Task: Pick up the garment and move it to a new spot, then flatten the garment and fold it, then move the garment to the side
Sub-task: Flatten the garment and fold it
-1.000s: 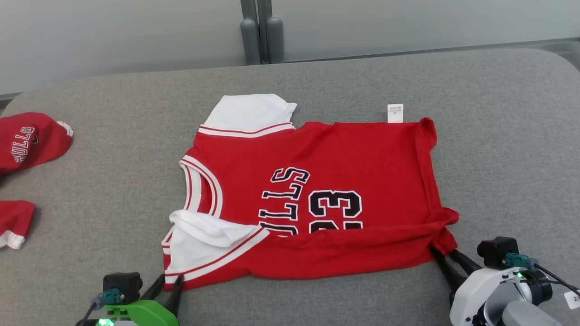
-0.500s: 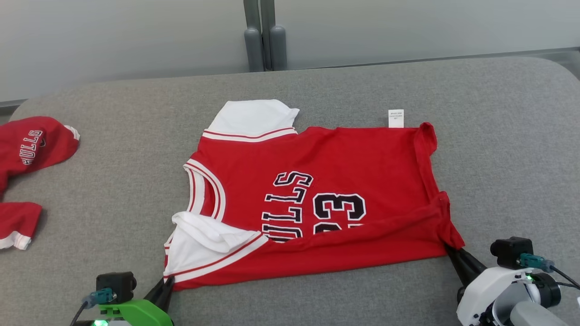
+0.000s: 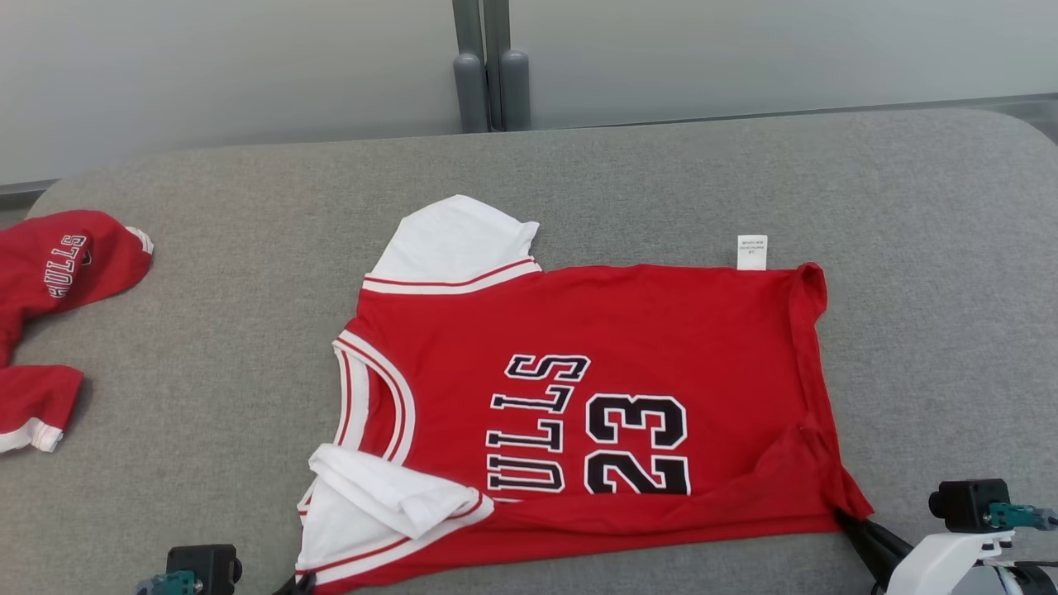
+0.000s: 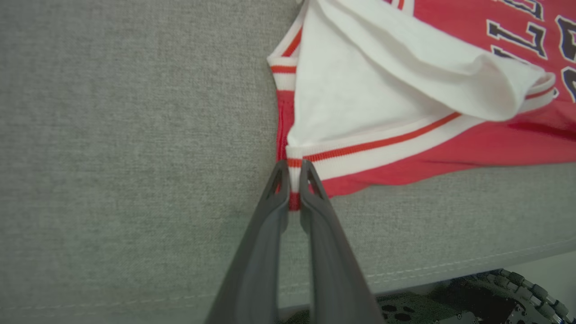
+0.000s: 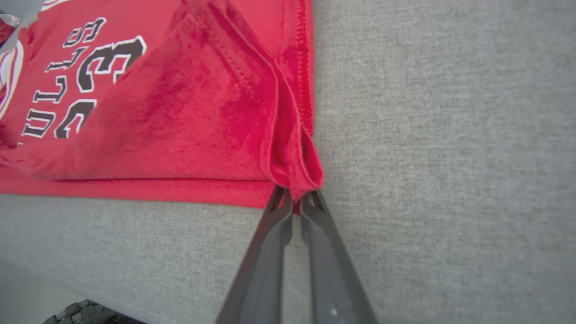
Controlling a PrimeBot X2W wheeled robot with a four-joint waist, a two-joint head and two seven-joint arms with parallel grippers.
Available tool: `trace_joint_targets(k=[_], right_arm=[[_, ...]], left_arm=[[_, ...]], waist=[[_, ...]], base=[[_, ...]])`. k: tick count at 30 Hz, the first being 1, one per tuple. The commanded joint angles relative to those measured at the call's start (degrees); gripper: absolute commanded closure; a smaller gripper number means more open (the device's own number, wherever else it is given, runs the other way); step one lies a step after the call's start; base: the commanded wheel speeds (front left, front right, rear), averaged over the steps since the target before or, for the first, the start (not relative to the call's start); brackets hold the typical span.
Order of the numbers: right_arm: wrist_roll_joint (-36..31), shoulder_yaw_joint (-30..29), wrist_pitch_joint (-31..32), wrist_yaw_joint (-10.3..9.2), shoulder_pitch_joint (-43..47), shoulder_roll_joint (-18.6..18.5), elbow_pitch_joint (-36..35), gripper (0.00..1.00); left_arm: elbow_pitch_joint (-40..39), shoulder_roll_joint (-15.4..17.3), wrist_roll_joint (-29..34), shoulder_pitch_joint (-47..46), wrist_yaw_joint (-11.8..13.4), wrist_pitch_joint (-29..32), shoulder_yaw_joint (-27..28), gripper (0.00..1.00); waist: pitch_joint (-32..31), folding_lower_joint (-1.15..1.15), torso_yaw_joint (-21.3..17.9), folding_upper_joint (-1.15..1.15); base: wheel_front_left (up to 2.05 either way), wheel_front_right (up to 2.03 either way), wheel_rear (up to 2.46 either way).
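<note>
Bulls jersey at padded table's front edge. L gripper clamps striped-trim corner; R gripper, hem corner.

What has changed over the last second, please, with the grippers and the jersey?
Both closed: the left gripper took hold of the jersey by its striped near-left corner, the right gripper by its red near-right corner. The folded-over near edge was drawn back toward the robot, uncovering more of the number 23. The other red garments at the left stayed put.
</note>
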Motion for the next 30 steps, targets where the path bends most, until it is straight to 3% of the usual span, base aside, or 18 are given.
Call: trace_joint_targets(k=[1,5,6,7,8,15,20,26,30], right_arm=[[-0.02,-0.85,1.37,-0.26,1.53,-1.47,0.45,1.00],[-0.95,-3.25,3.92,-0.35,2.52,-1.99,0.22,1.00],[-0.90,-3.78,4.53,-0.41,2.71,-1.64,0.20,0.84],[-0.86,-4.34,5.38,-0.42,2.92,-1.32,0.18,0.04],[-1.01,-4.70,5.93,-0.42,3.10,-1.22,0.05,0.00],[-2.92,-9.10,7.50,-0.23,3.47,-1.58,-2.90,0.00],[-8.14,-15.21,3.58,-0.18,2.15,-2.47,-6.58,0.00],[-13.93,-21.79,1.81,-0.17,-3.42,-0.09,-11.55,0.00],[-15.71,-22.42,1.99,-0.17,-10.22,2.79,-12.52,0.00]], left_arm=[[-0.56,1.17,-0.47,1.57,0.97,1.13,0.48,1.00],[-2.99,2.19,-1.13,3.08,2.27,3.10,0.72,1.00],[-3.26,2.28,-1.39,3.36,2.57,3.54,0.75,1.00],[-3.54,2.45,-1.64,3.71,2.70,4.27,0.57,0.16],[-3.90,2.58,-1.67,3.78,2.93,4.56,0.53,0.00],[-6.67,3.90,-0.24,1.75,3.41,4.73,0.66,0.00],[-10.09,5.79,1.98,-3.63,3.52,2.88,2.43,0.00],[-10.17,7.46,2.67,-15.92,0.38,4.16,3.69,0.00],[-6.42,7.23,2.83,-26.43,-3.01,6.52,2.81,0.00]], waist=[[0.22,0.00,-0.27,0.00],[0.48,0.00,-0.58,0.00],[0.50,0.00,-0.60,0.00],[0.50,0.00,-0.64,0.00],[0.52,0.00,-0.67,0.00],[0.25,0.00,-0.96,0.00],[1.45,0.00,-1.02,0.00],[6.22,0.00,-2.24,0.00],[10.98,0.00,-3.42,0.00]], base=[[0.00,0.00,0.00],[0.00,0.00,0.00],[0.00,0.00,0.00],[0.00,0.00,0.00],[0.00,0.00,0.00],[0.00,0.00,0.00],[0.00,0.00,0.00],[0.00,0.00,0.00],[0.00,0.00,0.00]])
